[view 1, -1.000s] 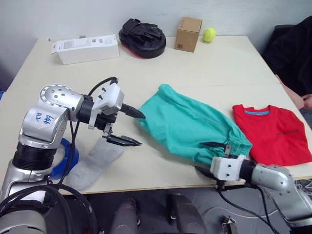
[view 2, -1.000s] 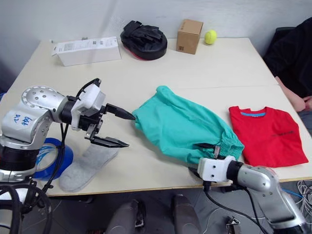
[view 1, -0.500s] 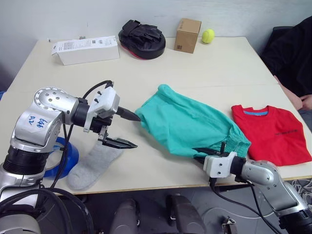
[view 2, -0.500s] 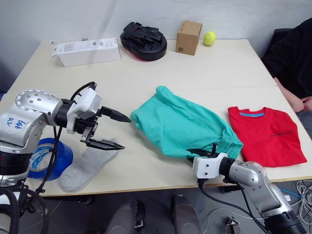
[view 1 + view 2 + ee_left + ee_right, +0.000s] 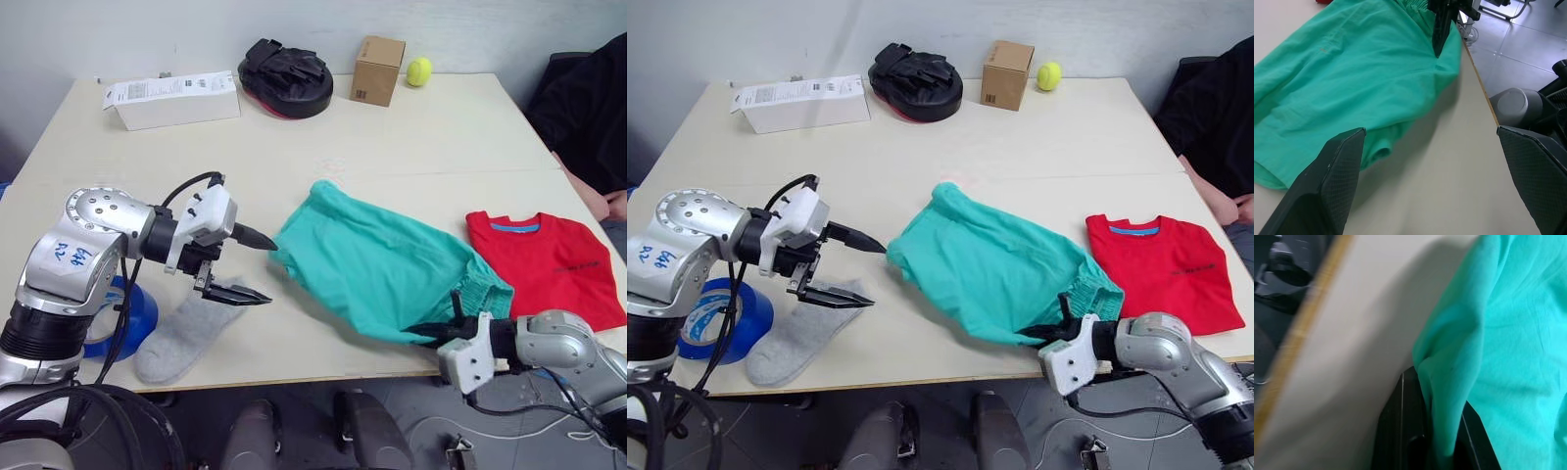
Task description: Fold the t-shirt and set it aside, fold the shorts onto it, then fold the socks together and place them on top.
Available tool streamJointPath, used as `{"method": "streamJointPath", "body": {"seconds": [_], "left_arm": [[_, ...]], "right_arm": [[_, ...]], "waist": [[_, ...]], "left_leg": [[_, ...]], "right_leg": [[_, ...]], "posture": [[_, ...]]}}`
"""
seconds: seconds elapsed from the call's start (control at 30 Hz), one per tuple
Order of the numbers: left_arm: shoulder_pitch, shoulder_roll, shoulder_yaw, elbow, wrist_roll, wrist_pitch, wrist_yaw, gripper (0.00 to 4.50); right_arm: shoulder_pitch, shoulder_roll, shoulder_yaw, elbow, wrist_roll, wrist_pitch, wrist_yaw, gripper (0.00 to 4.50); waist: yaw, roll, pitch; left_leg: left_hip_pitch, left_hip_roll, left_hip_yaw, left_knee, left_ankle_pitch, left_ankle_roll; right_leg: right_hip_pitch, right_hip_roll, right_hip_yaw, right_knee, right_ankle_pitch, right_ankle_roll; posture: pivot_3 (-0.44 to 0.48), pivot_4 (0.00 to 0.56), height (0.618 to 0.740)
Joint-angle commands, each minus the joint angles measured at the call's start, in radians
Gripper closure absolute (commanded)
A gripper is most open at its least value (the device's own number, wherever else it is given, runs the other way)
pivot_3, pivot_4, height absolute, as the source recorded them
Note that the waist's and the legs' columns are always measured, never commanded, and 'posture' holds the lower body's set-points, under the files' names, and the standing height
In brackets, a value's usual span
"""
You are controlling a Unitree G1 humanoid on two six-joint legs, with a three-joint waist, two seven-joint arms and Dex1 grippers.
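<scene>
The teal-green shorts (image 5: 382, 264) lie spread across the middle of the table (image 5: 392, 137). My right gripper (image 5: 431, 331) is at the front table edge, shut on the shorts' near right hem; in the right wrist view the fabric (image 5: 1508, 333) is pinched between the black fingers (image 5: 1405, 431). My left gripper (image 5: 272, 271) hovers open just beside the shorts' left end, nothing between its fingers (image 5: 1327, 191). The red t-shirt (image 5: 549, 264) lies flat to the right of the shorts. A grey sock (image 5: 186, 328) lies near the front left edge, below the left gripper.
At the back stand a white box (image 5: 171, 98), a black bag (image 5: 286, 76), a cardboard box (image 5: 378, 69) and a tennis ball (image 5: 419, 70). A blue tape roll (image 5: 122, 318) sits at the front left. A person (image 5: 588, 108) sits at the right.
My right gripper has closed on the shorts' near hem and drawn it toward the front edge. The left gripper has shifted slightly down and left, still open.
</scene>
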Motion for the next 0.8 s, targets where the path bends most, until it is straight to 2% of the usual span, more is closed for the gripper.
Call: {"method": "streamJointPath", "body": {"seconds": [0.03,0.17,0.3,0.53,0.7,0.8], "left_arm": [[0.005,0.018,0.028,-0.041,-0.027,-0.004,0.004,0.00],[0.016,0.021,0.024,-0.053,-0.037,-0.002,0.006,0.00],[0.026,0.021,0.018,-0.067,-0.045,-0.001,0.010,0.00],[0.036,0.000,-0.011,-0.073,-0.031,-0.019,0.024,0.00],[0.016,-0.029,-0.044,-0.044,-0.011,-0.039,0.039,0.00],[0.006,-0.042,-0.053,-0.029,-0.002,-0.048,0.045,0.00]], "right_arm": [[0.006,-0.061,0.025,0.038,0.035,-0.187,0.025,4.47],[0.009,-0.132,0.055,0.092,0.043,-0.354,0.020,4.47],[-0.019,-0.162,0.061,0.185,-0.030,-0.489,-0.008,4.47],[-0.103,-0.139,0.046,0.319,-0.074,-0.499,-0.091,4.47],[-0.107,-0.162,0.083,0.293,0.033,-0.405,-0.085,4.47],[-0.073,-0.194,0.098,0.231,0.135,-0.319,-0.053,3.74]], "waist": [[0.000,0.000,0.000],[-0.002,0.001,0.000],[-0.002,0.001,0.000],[-0.005,0.001,0.001],[-0.007,0.001,0.001],[-0.009,0.001,0.001]], "left_leg": [[0.000,0.000,0.000,0.000,0.000,0.000],[0.000,0.000,0.000,0.000,0.000,0.000],[0.000,0.001,0.000,0.000,0.000,-0.001],[0.001,0.001,0.000,0.000,0.003,-0.005],[0.002,0.001,0.001,0.000,0.003,-0.005],[0.006,0.001,0.001,0.000,0.003,-0.004]], "right_leg": [[0.000,0.000,0.000,0.000,0.000,0.000],[0.000,-0.002,0.000,0.000,0.000,0.000],[0.000,-0.003,0.001,0.000,0.000,-0.001],[0.000,-0.003,0.005,0.000,-0.001,-0.001],[0.001,-0.003,0.005,0.000,-0.001,-0.001],[0.005,-0.003,0.006,0.000,-0.001,-0.001]], "posture": [[0.000,0.150,0.740],[0.000,0.150,0.740],[0.000,0.150,0.740],[0.000,0.150,0.740],[0.000,0.150,0.740],[0.000,0.150,0.740]]}}
